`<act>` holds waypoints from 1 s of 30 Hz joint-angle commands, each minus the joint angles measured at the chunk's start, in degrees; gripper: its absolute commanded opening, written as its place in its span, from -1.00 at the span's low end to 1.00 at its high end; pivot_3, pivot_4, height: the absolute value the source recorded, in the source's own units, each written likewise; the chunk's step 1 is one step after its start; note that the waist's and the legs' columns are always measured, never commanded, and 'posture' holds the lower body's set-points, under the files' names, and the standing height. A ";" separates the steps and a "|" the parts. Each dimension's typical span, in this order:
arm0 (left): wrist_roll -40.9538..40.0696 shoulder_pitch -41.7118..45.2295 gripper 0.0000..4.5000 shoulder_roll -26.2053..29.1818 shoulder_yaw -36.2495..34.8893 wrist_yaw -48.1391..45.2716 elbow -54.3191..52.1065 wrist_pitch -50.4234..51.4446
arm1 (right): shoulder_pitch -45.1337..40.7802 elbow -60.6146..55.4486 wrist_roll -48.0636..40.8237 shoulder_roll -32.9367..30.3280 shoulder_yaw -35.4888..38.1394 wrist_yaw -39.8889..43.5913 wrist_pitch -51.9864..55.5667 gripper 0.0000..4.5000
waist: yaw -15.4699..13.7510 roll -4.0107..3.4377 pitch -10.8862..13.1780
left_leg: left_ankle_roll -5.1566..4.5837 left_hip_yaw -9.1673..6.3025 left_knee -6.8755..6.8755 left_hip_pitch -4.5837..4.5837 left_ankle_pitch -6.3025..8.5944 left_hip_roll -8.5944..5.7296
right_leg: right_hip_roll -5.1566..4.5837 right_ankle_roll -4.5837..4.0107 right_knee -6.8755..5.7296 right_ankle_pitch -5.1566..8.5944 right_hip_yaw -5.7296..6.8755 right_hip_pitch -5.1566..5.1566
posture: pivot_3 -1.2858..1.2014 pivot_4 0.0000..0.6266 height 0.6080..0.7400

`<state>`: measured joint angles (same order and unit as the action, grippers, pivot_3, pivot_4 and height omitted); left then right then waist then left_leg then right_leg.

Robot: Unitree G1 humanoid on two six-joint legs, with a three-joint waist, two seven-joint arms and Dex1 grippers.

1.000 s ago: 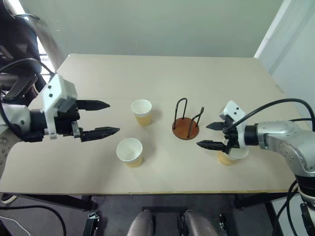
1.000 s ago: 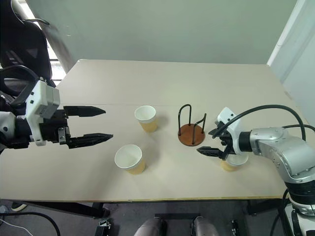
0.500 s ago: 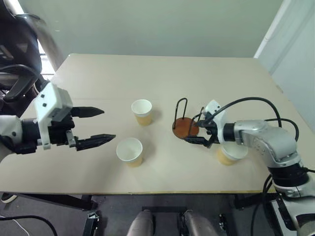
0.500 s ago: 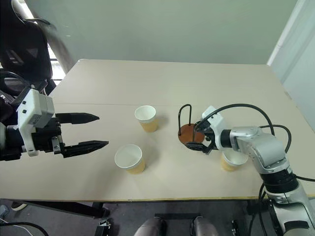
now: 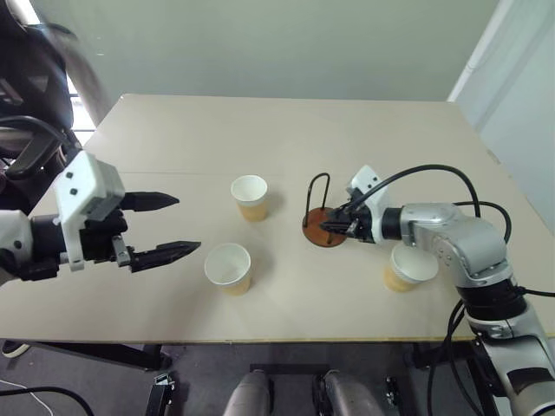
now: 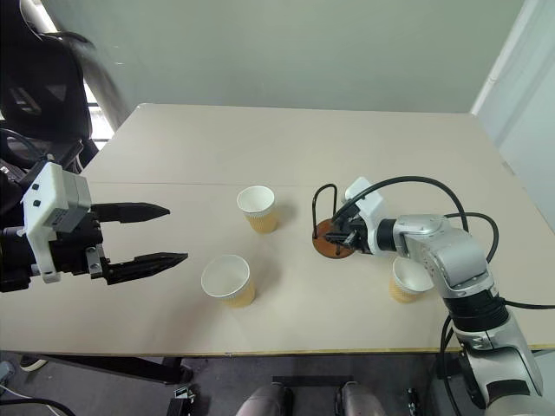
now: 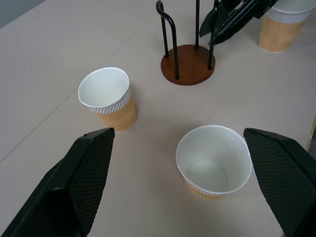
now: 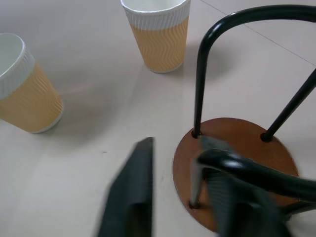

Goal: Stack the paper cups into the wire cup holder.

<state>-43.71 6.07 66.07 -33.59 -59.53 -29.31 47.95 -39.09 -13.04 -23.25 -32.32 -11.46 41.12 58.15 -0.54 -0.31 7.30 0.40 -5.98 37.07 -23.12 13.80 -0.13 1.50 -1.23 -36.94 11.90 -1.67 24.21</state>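
No cups stacked yet, holder empty.
Right gripper fingers closing on its wire; left gripper spread; three cups wait on counter.

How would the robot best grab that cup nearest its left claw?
Probably by the ribbed side wall just under the rim, coming in level from the robot's left. The near cup stands upright, mouth up, with bare table around it, and the open left gripper already points that way, spread wider than the cup.

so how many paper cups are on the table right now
3, all upright on the table: one left of the wire cup holder, one nearer the front edge, one beside the right arm. None in the holder, none visibly hidden.
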 commanded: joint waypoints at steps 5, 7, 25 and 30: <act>-0.09 0.06 1.00 0.94 -2.15 0.33 -0.77 -0.17 | -0.59 -0.36 0.95 -1.27 -0.96 1.18 -0.47 -0.99 | 0.02 0.05 -0.03 | 0.03 -0.01 0.00 0.02 0.01 0.01 | 0.01 -0.03 -0.02 -0.01 0.00 0.00 | 0.03 -0.52 1.00; -0.04 0.12 1.00 1.01 -2.11 0.28 -0.65 -0.23 | 0.12 -0.70 1.21 -2.59 -1.81 2.94 -1.79 -0.99 | -0.01 0.06 -0.04 | 0.03 -0.01 0.00 0.01 0.01 0.01 | 0.01 -0.03 -0.02 -0.01 0.00 0.00 | 0.03 -0.52 1.00; -3.46 2.82 1.00 2.54 -0.79 -0.64 0.12 0.89 | 6.27 -9.22 -1.67 -11.61 -7.70 29.46 -20.28 -0.99 | 0.03 0.13 -0.08 | 0.10 0.00 0.01 -0.01 0.05 0.06 | 0.10 -0.08 0.03 0.04 -0.01 -0.02 | 0.03 -0.52 1.00; -3.83 2.75 1.00 3.16 -1.09 -0.63 0.00 1.31 | 6.27 -6.25 1.28 -11.32 -9.58 31.85 -25.15 -0.99 | 0.07 0.13 -0.08 | 0.07 0.00 0.02 0.03 0.01 0.08 | 0.10 -0.11 0.00 0.02 -0.02 -0.03 | 0.03 -0.52 1.00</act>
<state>-47.13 7.94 68.17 -33.33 -59.97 -28.75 49.17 -32.55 -19.80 -23.06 -43.49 -20.30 71.63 35.04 -0.48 -0.18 7.22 0.47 -5.99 37.09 -23.08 13.80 -0.05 1.60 -1.35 -36.94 11.92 -1.69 24.17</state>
